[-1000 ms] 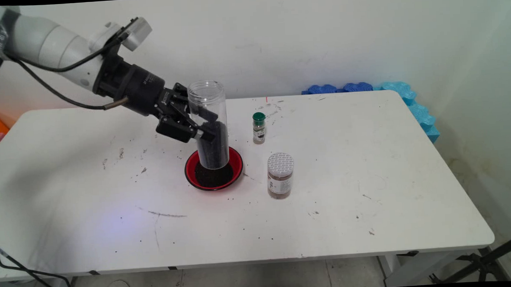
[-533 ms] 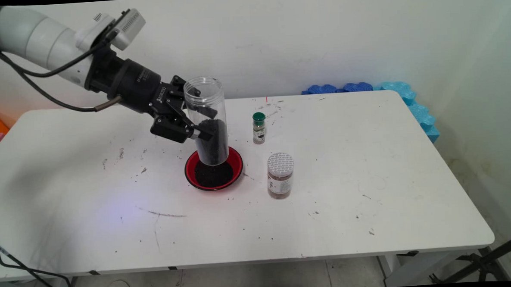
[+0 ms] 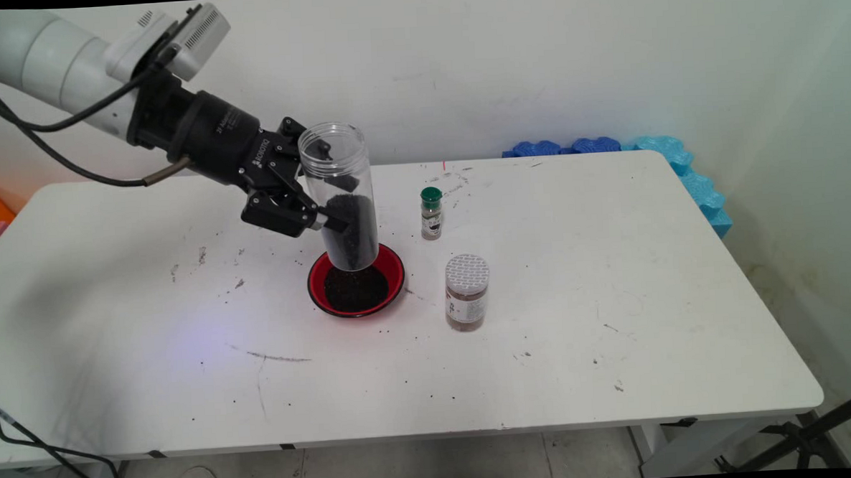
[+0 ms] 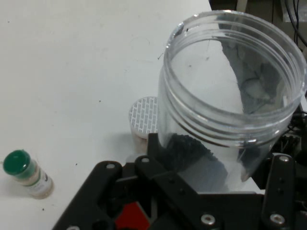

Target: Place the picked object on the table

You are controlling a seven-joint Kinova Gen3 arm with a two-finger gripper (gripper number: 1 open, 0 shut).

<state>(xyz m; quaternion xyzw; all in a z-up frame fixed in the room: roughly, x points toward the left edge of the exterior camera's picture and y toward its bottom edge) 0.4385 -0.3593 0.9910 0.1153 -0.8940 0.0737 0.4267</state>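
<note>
Above the red bowl (image 3: 392,266), the gripper (image 3: 327,200) pinches a clear jar (image 3: 336,174), its fingertips still visible.

Three jars (image 3: 339,196) (image 3: 431,213) (image 3: 466,292) — one red bowl (image 3: 396,268) — one table (image 3: 614,274).

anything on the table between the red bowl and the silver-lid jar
Only bare table with dark specks lies between the red bowl and the silver-lid jar, seen in the main view.

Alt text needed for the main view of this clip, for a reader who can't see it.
A black two-finger hand grips a tall clear plastic jar, open-topped and part-filled with dark grains, tilted just above a round red bowl of the same dark grains on a white table. To the right stand a small green-capped spice bottle and a white-lidded jar of brown powder.
</note>
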